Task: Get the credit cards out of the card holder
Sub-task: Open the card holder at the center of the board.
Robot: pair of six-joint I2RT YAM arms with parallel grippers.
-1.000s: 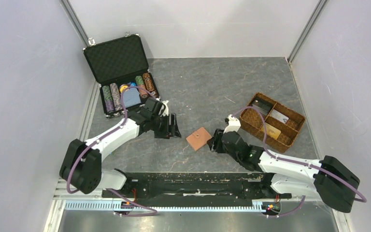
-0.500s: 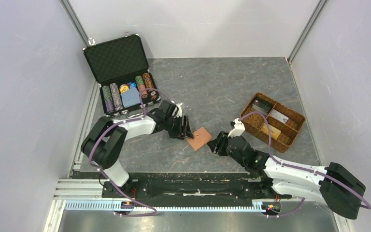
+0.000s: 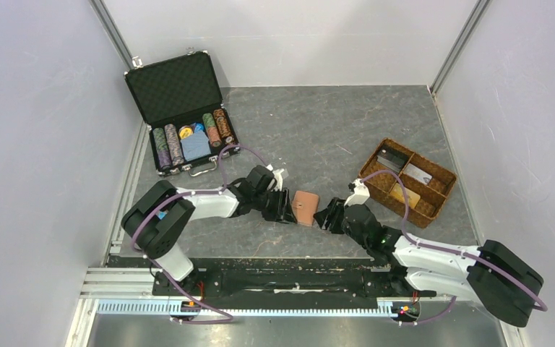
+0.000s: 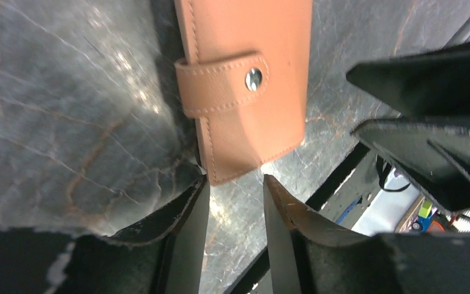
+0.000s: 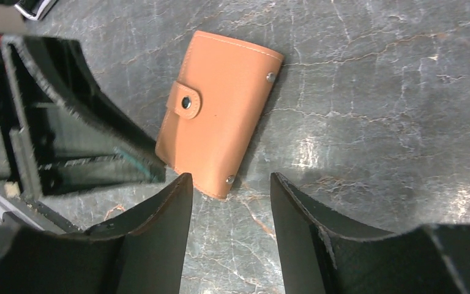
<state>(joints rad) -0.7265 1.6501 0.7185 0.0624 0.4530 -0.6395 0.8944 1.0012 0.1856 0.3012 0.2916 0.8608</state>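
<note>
The card holder (image 3: 305, 208), a tan leather wallet, lies shut on the grey table with its snap tab (image 4: 220, 82) fastened. My left gripper (image 3: 287, 206) is right at its left edge. In the left wrist view the jaws (image 4: 232, 184) are open, only table between them, and the card holder (image 4: 245, 79) has a corner just past the fingertips. My right gripper (image 3: 323, 217) sits close on its right side and is open (image 5: 229, 180), with the card holder (image 5: 220, 110) just ahead. Any credit cards inside it are hidden.
A brown woven divided tray (image 3: 433, 210) at the right holds flat cards, one dark (image 3: 390, 157), one white (image 3: 417, 173), one tan (image 3: 407, 196). An open black chip case (image 3: 175, 90) with striped chips stands at the back left. The black rail runs along the near edge (image 3: 282, 278).
My left gripper has swept right up to the card holder and its jaws have narrowed. The holder has turned and slid slightly right. My right gripper has edged closer and opened a little.
</note>
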